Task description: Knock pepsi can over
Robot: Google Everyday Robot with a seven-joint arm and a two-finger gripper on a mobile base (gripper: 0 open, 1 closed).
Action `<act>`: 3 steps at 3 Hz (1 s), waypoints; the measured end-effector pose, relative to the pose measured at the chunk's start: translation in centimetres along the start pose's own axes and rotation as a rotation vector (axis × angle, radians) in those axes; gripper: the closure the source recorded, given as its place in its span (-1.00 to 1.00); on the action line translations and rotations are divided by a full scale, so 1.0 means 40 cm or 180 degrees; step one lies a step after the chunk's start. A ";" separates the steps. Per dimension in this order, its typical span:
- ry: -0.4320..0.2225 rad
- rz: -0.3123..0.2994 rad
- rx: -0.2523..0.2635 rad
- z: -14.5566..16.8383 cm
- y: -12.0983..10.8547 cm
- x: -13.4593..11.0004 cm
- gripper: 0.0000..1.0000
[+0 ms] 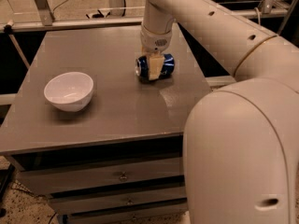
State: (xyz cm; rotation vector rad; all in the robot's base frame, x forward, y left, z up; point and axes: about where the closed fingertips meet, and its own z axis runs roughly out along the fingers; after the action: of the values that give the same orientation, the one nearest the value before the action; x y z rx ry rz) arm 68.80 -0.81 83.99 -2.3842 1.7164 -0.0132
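Observation:
The pepsi can (166,64) lies on its side on the grey table (117,106), right of the middle and toward the back. It is blue, and its silver top faces left. My gripper (153,68) hangs straight down from the white arm and sits right at the can, with a beige part of it in front of the can's middle. The part of the can behind the gripper is hidden.
A white bowl (69,91) stands upright on the left part of the table, well apart from the can. The table's right edge is close beyond the can. My large white arm segment (243,153) fills the lower right. Drawers (121,176) are under the tabletop.

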 end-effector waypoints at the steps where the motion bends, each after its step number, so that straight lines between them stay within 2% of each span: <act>1: -0.0005 -0.0003 0.0006 0.007 -0.004 -0.002 -0.22; 2: -0.0009 -0.0005 0.0010 0.015 -0.007 -0.004 -0.71; 3: -0.0013 -0.0008 0.0012 0.022 -0.010 -0.005 -1.00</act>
State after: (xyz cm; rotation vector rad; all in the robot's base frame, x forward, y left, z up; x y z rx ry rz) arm 69.21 -0.35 83.21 -2.3819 1.7103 -0.0121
